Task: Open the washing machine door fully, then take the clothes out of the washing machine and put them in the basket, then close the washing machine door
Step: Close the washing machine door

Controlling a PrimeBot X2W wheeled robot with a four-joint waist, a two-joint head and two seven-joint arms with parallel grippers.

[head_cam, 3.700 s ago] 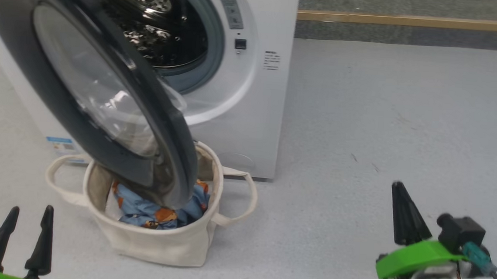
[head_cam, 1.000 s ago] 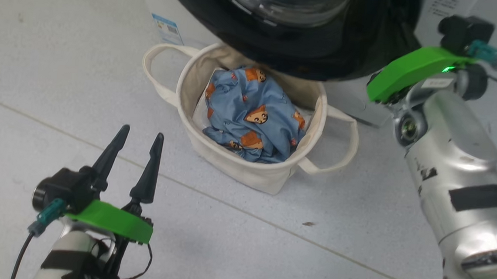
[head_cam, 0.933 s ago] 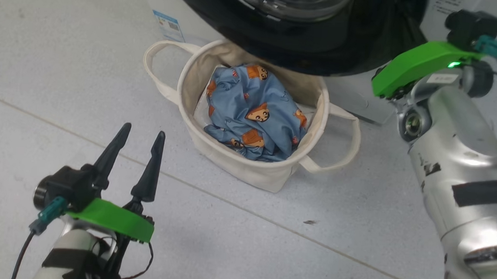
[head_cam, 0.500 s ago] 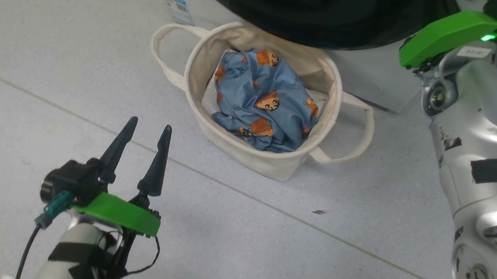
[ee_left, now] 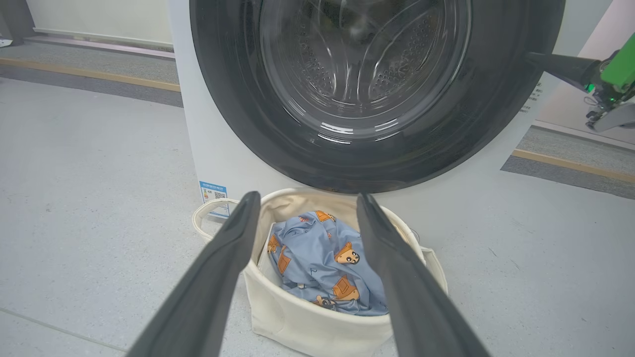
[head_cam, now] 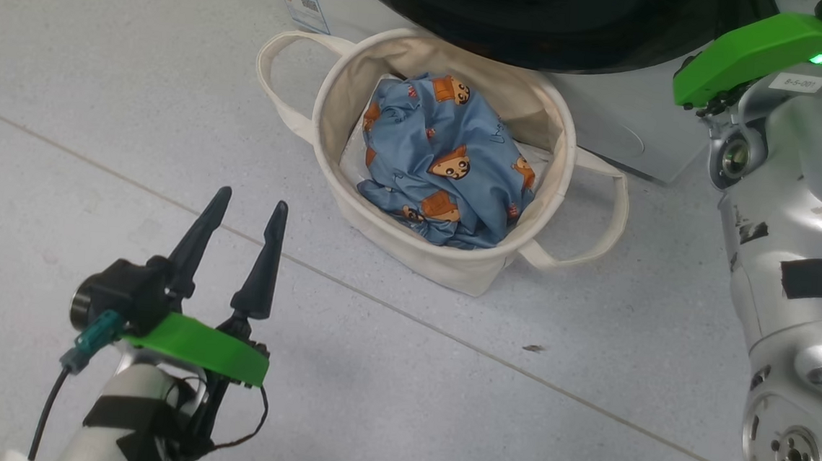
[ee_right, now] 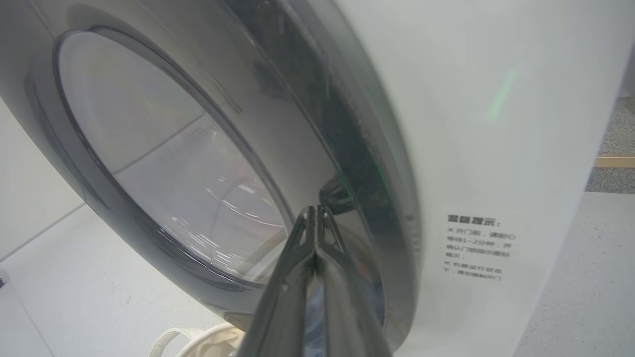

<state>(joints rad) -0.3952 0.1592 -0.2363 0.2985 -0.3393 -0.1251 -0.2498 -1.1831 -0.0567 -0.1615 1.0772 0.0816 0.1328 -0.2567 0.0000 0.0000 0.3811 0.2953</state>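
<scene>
Head view: one two-handled round cream canvas basket (head_cam: 452,269) holds one bundle of light blue bear-print clothes (head_cam: 445,160); the left gripper (head_cam: 253,198) is nearby — fingers spread, empty. Left wrist: one white washing machine (ee_left: 218,158), with its black-rimmed glass door (ee_left: 238,109) above the basket. Right wrist: the right gripper (ee_right: 313,210) — fingers pressed together — is at the door's rim.

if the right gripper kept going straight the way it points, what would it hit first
Most likely the washing machine door: the shut right gripper points at its black rim, and the tips look close to it, though depth is unclear.
</scene>
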